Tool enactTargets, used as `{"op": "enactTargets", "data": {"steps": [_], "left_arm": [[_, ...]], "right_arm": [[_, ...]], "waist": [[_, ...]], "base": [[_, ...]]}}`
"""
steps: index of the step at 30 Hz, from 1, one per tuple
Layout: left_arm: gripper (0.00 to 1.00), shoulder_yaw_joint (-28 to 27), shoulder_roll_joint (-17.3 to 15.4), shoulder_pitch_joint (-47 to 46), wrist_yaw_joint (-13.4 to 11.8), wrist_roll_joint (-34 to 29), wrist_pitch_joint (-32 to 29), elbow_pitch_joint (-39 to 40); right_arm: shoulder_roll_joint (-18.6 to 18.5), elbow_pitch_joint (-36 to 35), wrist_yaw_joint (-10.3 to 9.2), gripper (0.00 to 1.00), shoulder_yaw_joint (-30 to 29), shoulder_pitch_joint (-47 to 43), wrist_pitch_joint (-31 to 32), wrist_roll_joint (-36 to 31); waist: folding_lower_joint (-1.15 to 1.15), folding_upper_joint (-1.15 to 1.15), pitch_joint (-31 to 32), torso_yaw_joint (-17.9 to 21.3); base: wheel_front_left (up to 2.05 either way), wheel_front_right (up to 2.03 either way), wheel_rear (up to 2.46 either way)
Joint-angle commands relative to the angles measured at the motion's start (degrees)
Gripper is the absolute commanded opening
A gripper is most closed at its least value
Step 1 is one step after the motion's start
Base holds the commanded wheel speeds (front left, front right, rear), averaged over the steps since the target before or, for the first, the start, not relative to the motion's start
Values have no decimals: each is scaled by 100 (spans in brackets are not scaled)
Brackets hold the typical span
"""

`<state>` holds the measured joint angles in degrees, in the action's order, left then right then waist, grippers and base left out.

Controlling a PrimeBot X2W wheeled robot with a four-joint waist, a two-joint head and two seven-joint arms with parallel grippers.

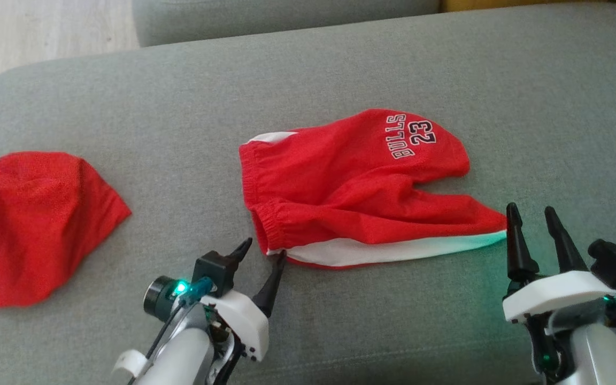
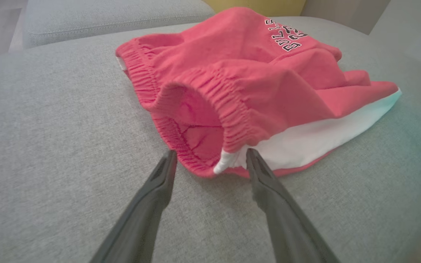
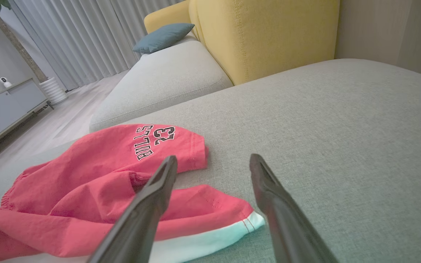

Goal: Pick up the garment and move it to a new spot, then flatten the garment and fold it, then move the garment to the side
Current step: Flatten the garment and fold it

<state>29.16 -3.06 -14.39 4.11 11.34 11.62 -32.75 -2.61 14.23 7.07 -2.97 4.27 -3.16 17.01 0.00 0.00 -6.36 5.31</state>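
Note:
The garment (image 1: 351, 192) is a pair of red shorts with a white side stripe and "BULLS 23" print, lying rumpled on the grey cushion (image 1: 308, 69). Its elastic waistband (image 2: 210, 109) gapes toward my left gripper (image 1: 264, 250), which is open with its fingertips at the waistband's near corner (image 2: 225, 164). My right gripper (image 1: 532, 214) is open just right of the near leg's hem (image 3: 247, 219), above the cushion. In the right wrist view the shorts (image 3: 104, 182) spread to the left of the fingers (image 3: 159, 193).
A second red cloth (image 1: 30, 224) lies at the cushion's left edge. Another grey seat (image 3: 166, 80) and a yellow sofa back (image 3: 265, 33) stand behind. Wooden floor (image 1: 35, 37) shows at far left. Bare cushion stretches right of the shorts (image 1: 554, 107).

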Motion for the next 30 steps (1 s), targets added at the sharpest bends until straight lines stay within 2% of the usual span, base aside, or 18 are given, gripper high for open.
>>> {"op": "enactTargets", "data": {"steps": [1, 4, 5, 6, 7, 8, 13, 22, 30], "left_arm": [[100, -143, -29, -294, 26, 2, 36, 106], [100, -109, -28, -365, 45, 13, 70, 16], [84, -96, -28, -384, 54, 19, 79, -10], [84, -96, -28, -384, 54, 19, 79, -10], [32, -80, -27, -400, 66, 31, 85, -37], [0, -63, -26, -414, 83, 48, 89, -61], [0, -115, -21, -479, 45, 156, 197, 8], [0, -54, -18, -406, -16, 150, 291, 294], [0, -10, -40, -446, -36, 170, 304, 380]], "right_arm": [[-27, -217, 42, 100, 104, 256, -7, 12], [-27, -208, 42, 100, 65, 273, -13, 4], [-27, -201, 42, 100, 49, 274, -14, -2], [-27, -201, 42, 100, 49, 274, -14, -2], [-27, -190, 42, 100, 33, 276, -12, -5], [-27, -175, 42, 100, 19, 277, -4, -13], [-27, 105, 42, 100, -148, 279, 230, -61], [-27, 1144, 42, 100, -342, 447, 559, 113], [-27, 1959, 42, 100, -163, 765, 256, 330]], "waist": [[0, 0, -42, 39], [0, 0, -79, 60], [0, 0, -84, 61], [0, 0, -84, 61], [0, 0, -90, 60], [0, 0, -95, 57], [0, 0, -86, -28], [0, 0, -71, -247], [0, 0, -142, -313]], "base": [[0, 0, 0], [0, 0, 0], [0, 0, 0], [0, 0, 0], [0, 0, 0], [0, 0, 0], [0, 0, 0], [0, 0, 0], [0, 0, 0]]}}
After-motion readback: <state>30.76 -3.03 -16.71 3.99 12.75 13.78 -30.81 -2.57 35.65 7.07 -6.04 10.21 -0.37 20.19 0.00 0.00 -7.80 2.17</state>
